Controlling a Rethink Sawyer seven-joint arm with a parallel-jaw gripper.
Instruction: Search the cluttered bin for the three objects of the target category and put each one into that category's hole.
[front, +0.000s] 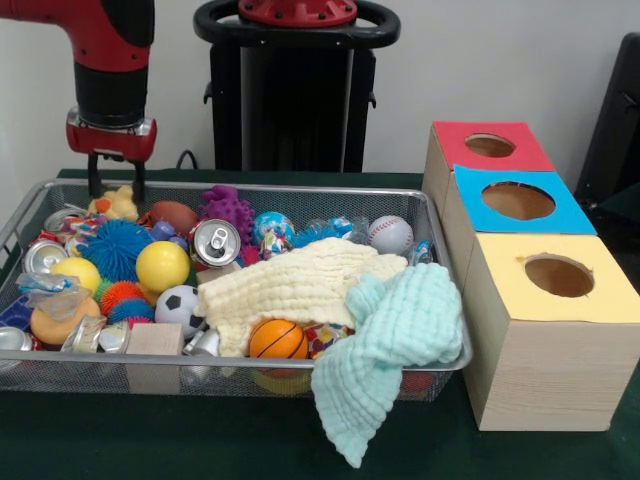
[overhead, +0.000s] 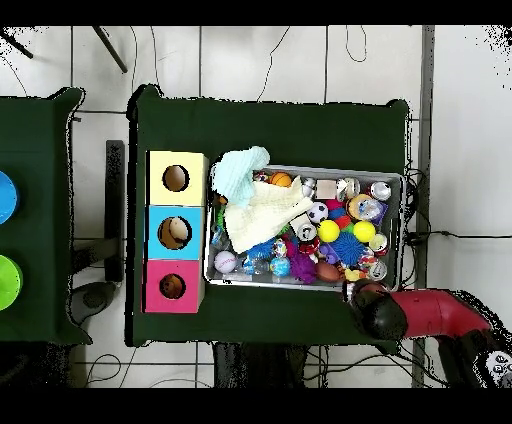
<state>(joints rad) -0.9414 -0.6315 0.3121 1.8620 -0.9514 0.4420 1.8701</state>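
Yellow duck (front: 118, 204) at bin (front: 300, 189) far corner; end effector (front: 116, 184) fingers apart, straddling it, empty.

Setting: a table covered in dark green cloth (front: 120, 440) stands before a plain pale wall (front: 480, 60) — evenly lit. At the right edge of the front view, a dark panel (front: 618, 130). From overhead, a light tiled floor (overhead: 260, 60) with dark cables (overhead: 440, 235) — and a second green-covered table (overhead: 40, 220) beside the first.

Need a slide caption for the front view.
Sawyer hand poised over wire basket corner, above a yellow plush; three boxes alongside.
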